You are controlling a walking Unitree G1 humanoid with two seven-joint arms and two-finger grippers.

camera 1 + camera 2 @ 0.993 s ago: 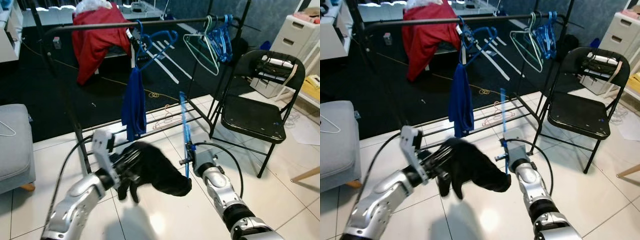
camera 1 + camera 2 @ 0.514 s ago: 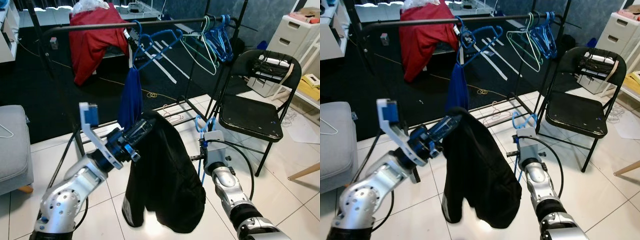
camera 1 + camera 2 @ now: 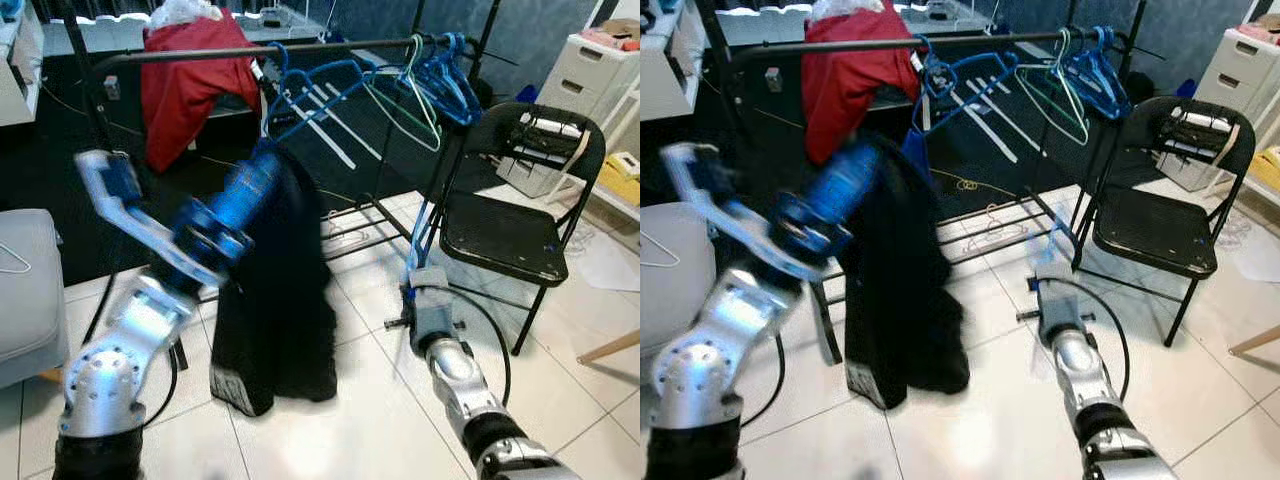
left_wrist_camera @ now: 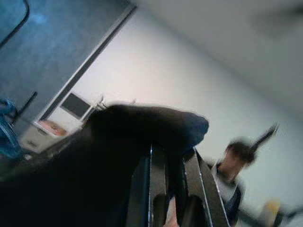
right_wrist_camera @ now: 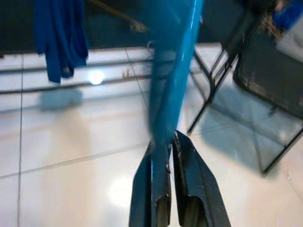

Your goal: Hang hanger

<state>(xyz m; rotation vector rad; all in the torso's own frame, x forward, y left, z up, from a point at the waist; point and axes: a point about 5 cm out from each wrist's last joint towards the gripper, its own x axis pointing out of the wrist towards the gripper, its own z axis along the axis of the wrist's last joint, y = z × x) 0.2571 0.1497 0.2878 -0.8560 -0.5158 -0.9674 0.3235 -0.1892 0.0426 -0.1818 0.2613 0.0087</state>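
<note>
Left eye view: the left pincer [image 3: 262,170] is raised with a black cloth garment [image 3: 275,300] draped from it, lifted so the cloth hangs free of the white tiled floor [image 3: 350,420].
Left pincer grip: its fingers are pressed together on the black cloth in the left wrist view.
Right pincer: the right pincer [image 3: 414,280] pinches a bright blue plastic hanger [image 5: 173,71], fingers clamped on the hanger's bar and holding it upright beside the garment, probably to thread it in.
Destination: the black metal clothes rail [image 3: 300,47] stands beyond, well apart, already carrying other hangers.
Bystander: a blurred person [image 4: 232,165] appears in the left wrist view.
</note>
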